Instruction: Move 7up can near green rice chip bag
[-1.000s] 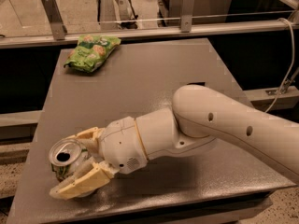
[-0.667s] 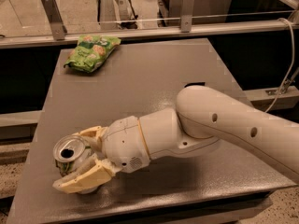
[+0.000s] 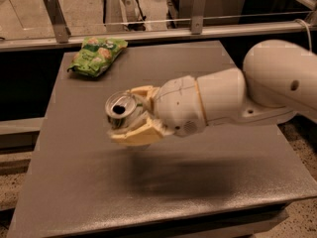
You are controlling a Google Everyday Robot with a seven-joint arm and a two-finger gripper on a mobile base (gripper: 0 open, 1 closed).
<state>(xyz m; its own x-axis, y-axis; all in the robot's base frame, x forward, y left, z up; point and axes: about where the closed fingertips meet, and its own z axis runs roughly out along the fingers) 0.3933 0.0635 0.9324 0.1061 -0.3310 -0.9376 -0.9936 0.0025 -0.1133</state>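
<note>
The 7up can shows its silver top with the pull-tab opening, held between the cream fingers of my gripper. The gripper is shut on the can and holds it lifted above the grey table, left of the table's middle. The white arm reaches in from the right. The green rice chip bag lies flat at the table's far left corner, well beyond the can and apart from it.
A metal rail with upright brackets runs behind the table's far edge. The table's left edge drops to a dark gap. A shadow of the arm falls on the tabletop under the gripper.
The gripper has lifted the can from the near left corner of the table and carried it up and away toward the bag.
</note>
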